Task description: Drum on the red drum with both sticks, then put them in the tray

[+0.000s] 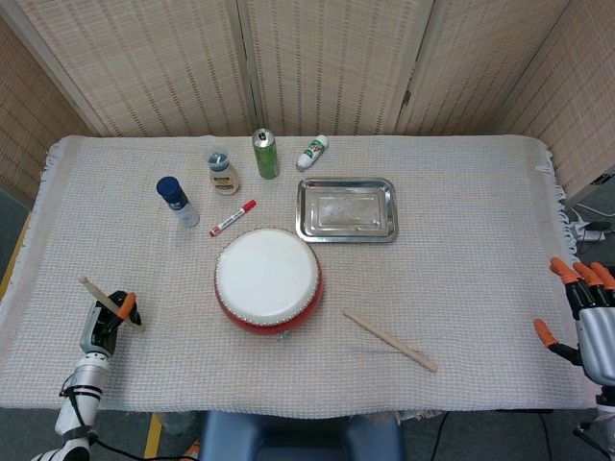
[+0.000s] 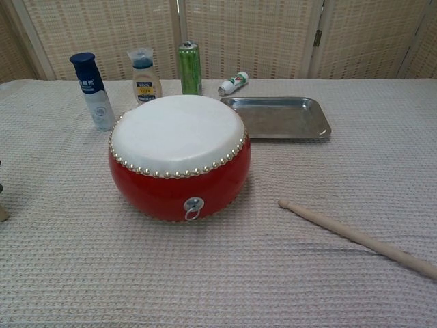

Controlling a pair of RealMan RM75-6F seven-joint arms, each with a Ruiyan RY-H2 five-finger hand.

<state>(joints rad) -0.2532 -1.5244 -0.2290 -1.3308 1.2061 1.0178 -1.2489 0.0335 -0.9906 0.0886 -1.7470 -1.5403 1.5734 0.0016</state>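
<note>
My left hand (image 1: pixel 106 322) grips one stick (image 1: pixel 108 301) at the tabletop's (image 1: pixel 461 250) near-left edge; right hand (image 1: pixel 584 317) hangs empty, fingers spread

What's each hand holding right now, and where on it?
The left hand grips one drumstick nearer its right end. The right hand is open and holds nothing; the other drumstick lies on the table.

Red drum (image 2: pixel 179 158), silver tray (image 2: pixel 278 117)
</note>
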